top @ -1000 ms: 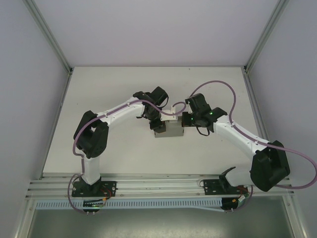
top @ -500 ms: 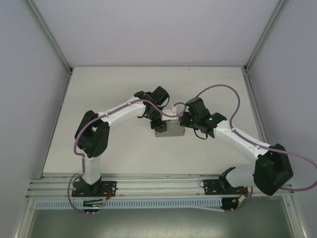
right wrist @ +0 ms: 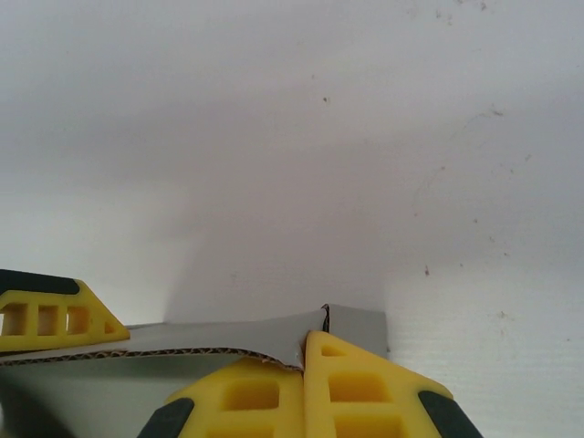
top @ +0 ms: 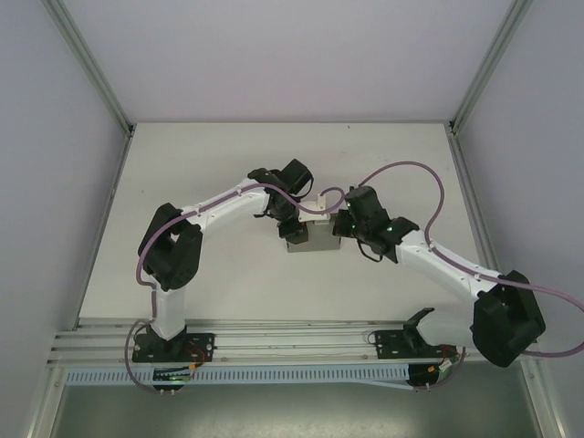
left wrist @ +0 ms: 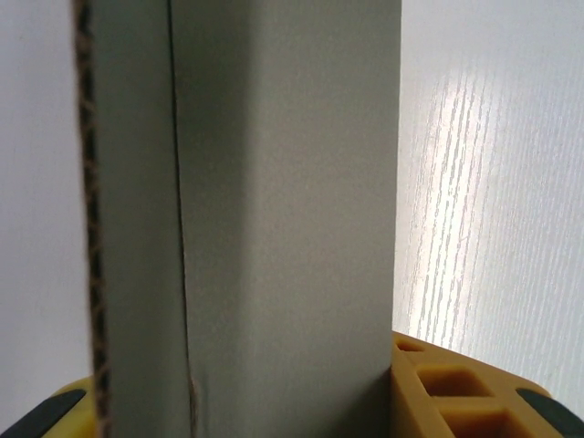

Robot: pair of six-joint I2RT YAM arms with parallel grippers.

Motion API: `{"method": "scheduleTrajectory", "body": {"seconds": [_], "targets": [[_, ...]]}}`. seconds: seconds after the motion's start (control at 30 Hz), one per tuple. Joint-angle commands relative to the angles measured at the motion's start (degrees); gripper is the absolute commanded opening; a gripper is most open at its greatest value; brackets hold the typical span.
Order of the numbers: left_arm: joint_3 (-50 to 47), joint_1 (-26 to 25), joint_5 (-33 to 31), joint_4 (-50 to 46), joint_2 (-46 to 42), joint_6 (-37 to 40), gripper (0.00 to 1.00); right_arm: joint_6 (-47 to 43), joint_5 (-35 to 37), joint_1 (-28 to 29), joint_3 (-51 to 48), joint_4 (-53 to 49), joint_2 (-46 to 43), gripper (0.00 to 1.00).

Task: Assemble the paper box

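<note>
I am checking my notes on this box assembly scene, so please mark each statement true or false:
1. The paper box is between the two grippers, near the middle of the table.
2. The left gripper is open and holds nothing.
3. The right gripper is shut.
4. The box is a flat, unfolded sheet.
1. True. The paper box sits between the left gripper and the right gripper, near the middle of the table.
2. False. Its fingers clamp the box's grey cardboard.
3. True. Its yellow fingers touch each other at the cardboard's edge.
4. False. It is folded up, with walls standing.
</note>
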Motion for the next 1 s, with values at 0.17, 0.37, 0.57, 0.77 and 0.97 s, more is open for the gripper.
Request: {"method": "scheduleTrajectory", "body": {"seconds": [0.17, 0.37, 0.57, 0.77, 0.97], "targets": [[0.6, -0.5, 0.6, -0.3, 2.0, -1.4, 0.41, -0.2, 6.3, 4.0, -9.1, -7.5, 3.4, 0.00], [0.9, -0.5, -0.2, -0.3, 2.3, -2.3, 0.44, 0.2, 7.9, 5.6, -10.7, -10.0, 0.1, 0.00], [0.7, -0.5, 1.7, 0.9, 1.4, -2.9, 0.49, 2.7, 1.6, 5.7, -13.8, 1.1, 3.8, 0.00], [1.5, -0.5, 1.1, 1.1, 2.1, -3.7, 0.48, 5.2, -1.0, 6.3, -11.4, 4.6, 8.0, 0.00], [-0.6, -0.5, 0.6, 3.6, 0.5, -4.4, 0.48, 3.2, 2.0, 6.9, -11.1, -3.1, 6.9, 0.00]]}}
